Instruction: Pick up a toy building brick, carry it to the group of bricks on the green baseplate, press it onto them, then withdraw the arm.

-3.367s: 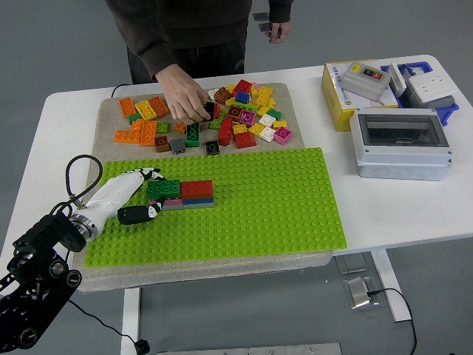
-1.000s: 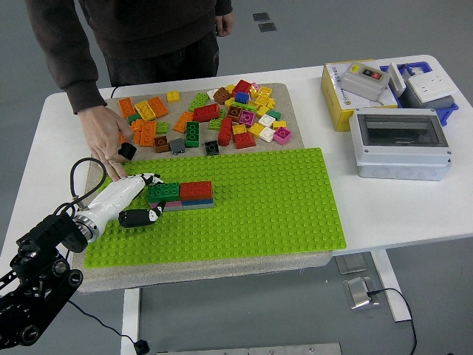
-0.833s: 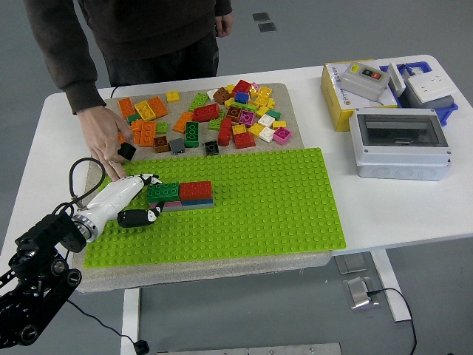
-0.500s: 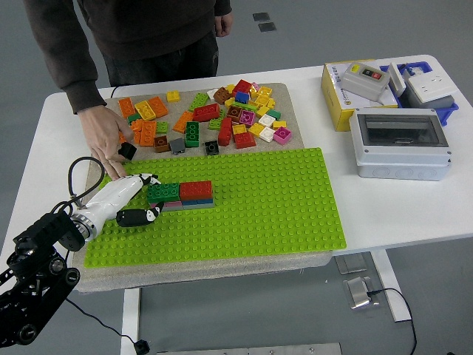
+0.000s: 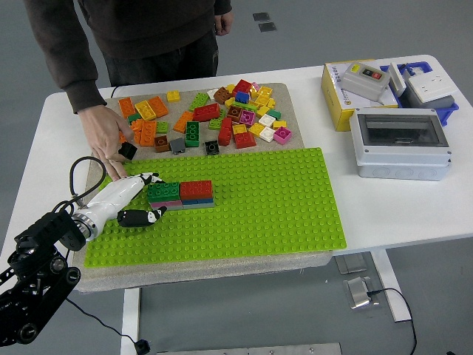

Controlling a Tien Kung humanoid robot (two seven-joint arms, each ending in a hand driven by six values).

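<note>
No text, brand, number or sign can be read anywhere. The yellow box (image 5: 338,97) at the far right of the desk (image 5: 414,200) shows no legible print on its side. The grey push-button unit (image 5: 364,80) lying on it carries two round buttons (one green, one red), with any marking on them too small to make out. The grey enclosure (image 5: 400,143) with the clear lid bears no visible label, and the bricks (image 5: 214,118) show only bare studs.
</note>
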